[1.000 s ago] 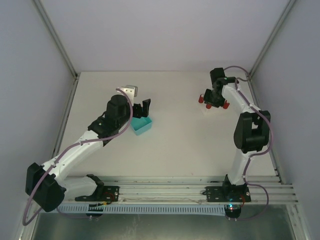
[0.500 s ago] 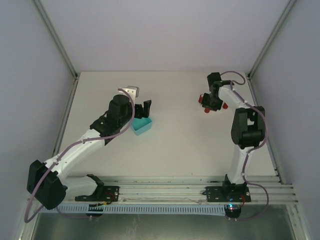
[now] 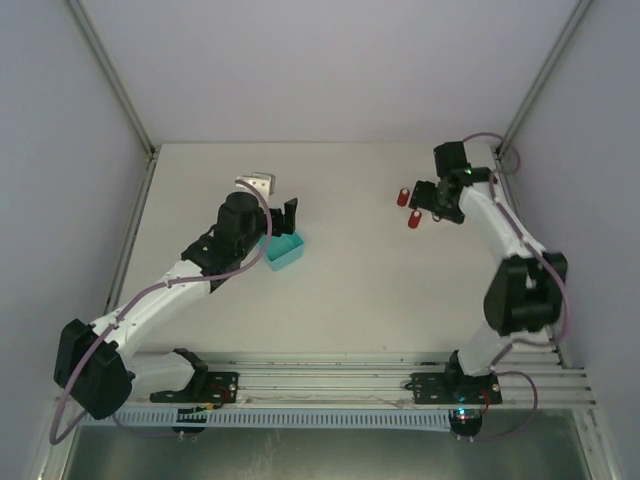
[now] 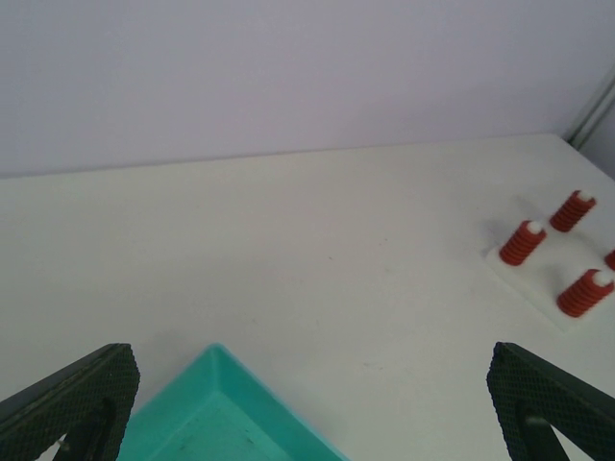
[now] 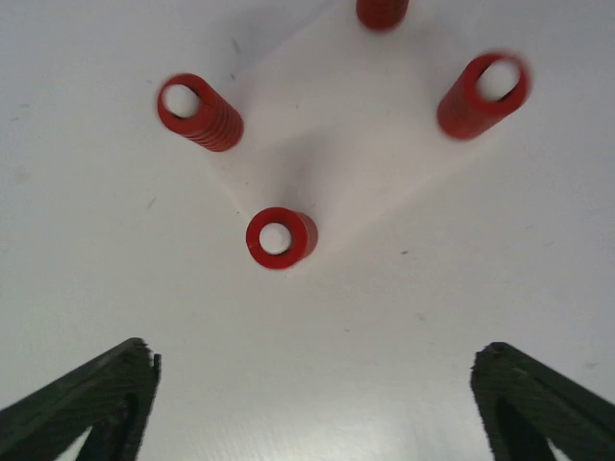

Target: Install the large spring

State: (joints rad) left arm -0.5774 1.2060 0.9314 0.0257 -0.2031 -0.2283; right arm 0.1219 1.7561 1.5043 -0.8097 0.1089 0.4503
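Note:
Four large red springs stand upright on the white pegs of a small white plate (image 5: 336, 125). The nearest spring (image 5: 281, 237) sits at the plate's corner, with a white peg tip showing in its bore. My right gripper (image 5: 312, 413) hangs open above the table just short of it, with nothing between its fingers. From above, the right gripper (image 3: 438, 198) is over the right-hand springs (image 3: 403, 196). My left gripper (image 3: 280, 222) is open over the teal tray (image 3: 283, 250), holding nothing. In the left wrist view the springs (image 4: 522, 243) stand far right.
A small white and grey block (image 3: 258, 182) is fixed to the left arm's wrist. The teal tray's corner (image 4: 216, 408) shows empty between the left fingers. Frame posts and walls close in the table at the back and sides.
My right gripper has opened and drawn back to the right and up, still hiding two of the springs from above. The left arm has hardly moved.

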